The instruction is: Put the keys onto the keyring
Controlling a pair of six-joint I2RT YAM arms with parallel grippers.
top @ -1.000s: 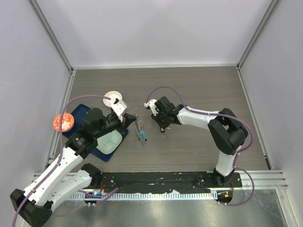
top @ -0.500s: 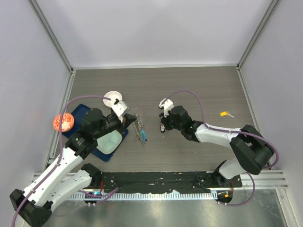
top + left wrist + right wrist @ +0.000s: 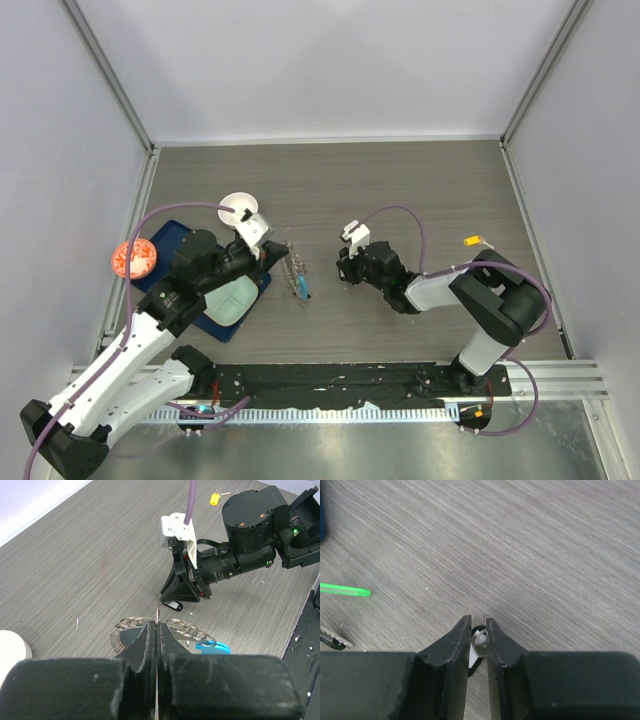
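The keyring [image 3: 295, 272], a wire loop fringed with small silver keys and rings and carrying a blue tag [image 3: 303, 292], lies just right of my left gripper [image 3: 277, 252]. In the left wrist view my left gripper [image 3: 157, 625] is shut on the keyring's thin wire [image 3: 158, 613], with rings fanned out on both sides. To the right, my right gripper [image 3: 343, 268] points left and slightly down, low over the table. The right wrist view shows my right gripper [image 3: 478, 621] closing on a small key [image 3: 479, 639] with a black head and a white label. That key [image 3: 171, 605] touches the table.
A yellow-headed key [image 3: 478, 241] lies far right. A white bowl [image 3: 238, 207] stands behind the left gripper. A blue tray [image 3: 215, 322] with a pale green item and an orange object [image 3: 134, 259] sit at the left. Metal frame rails border the table.
The right arm has swung and folded low, its wrist now coming in from the right, while its fingertips stay near the same spot. The yellow key is uncovered. The left arm has not moved.
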